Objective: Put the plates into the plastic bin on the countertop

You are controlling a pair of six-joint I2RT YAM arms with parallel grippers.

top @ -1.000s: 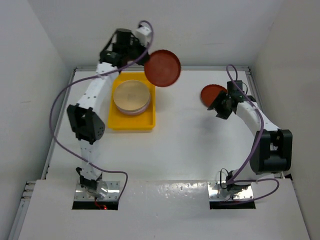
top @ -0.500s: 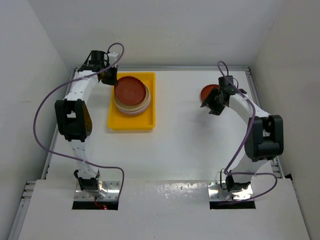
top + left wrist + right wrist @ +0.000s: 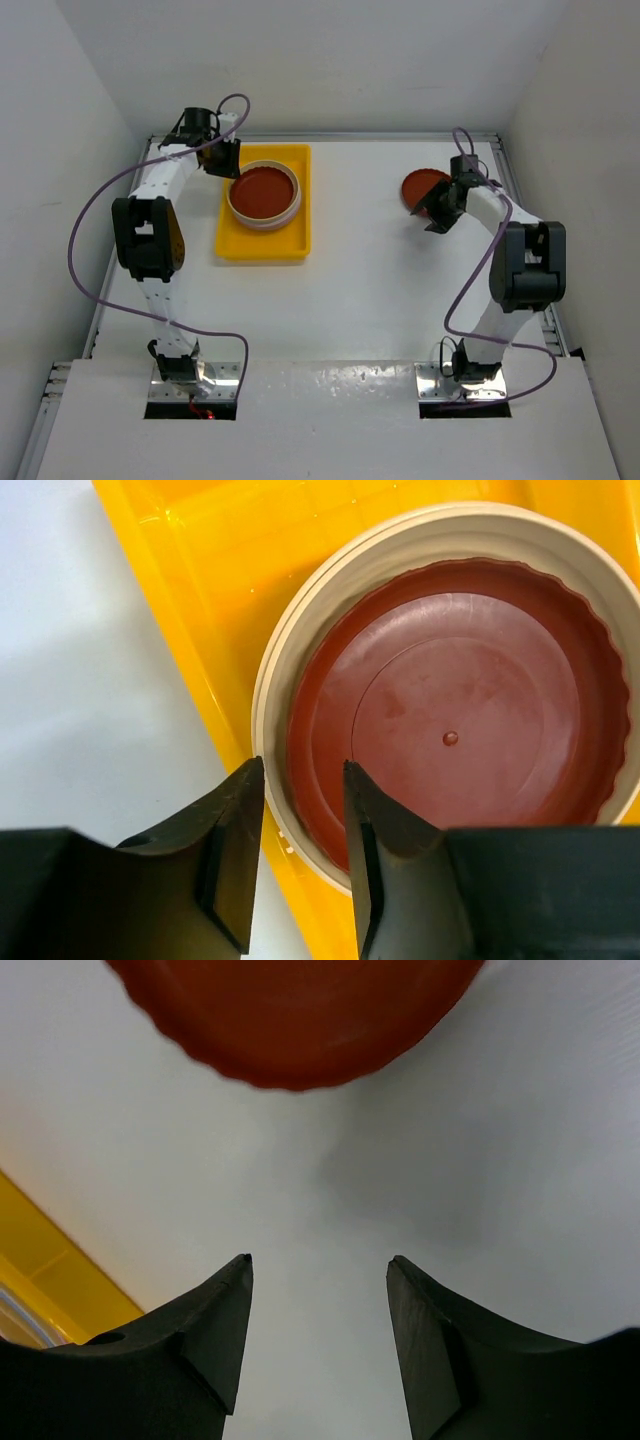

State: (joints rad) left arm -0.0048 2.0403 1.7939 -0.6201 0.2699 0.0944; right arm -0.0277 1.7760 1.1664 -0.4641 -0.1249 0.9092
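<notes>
Right wrist view: my right gripper [image 3: 318, 1330] gapes empty; a dark red plate [image 3: 300, 1010] lies at 12 o'clock on the countertop [image 3: 330, 1190]. Likely light, stiff, slick: I would pinch its rim. Left gripper [image 3: 303, 860], slightly apart, hovers over the stack [image 3: 450, 730] in the plastic bin [image 3: 200, 560].

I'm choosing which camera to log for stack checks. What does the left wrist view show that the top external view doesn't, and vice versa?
Only the left wrist view: the scalloped edge and centre nub of the top dark red plate, and the left gripper with fingers parted, holding nothing. Only the top external view: a second dark red plate on the countertop beside the open right gripper. Both: a red plate topping the stack in the yellow bin.
</notes>
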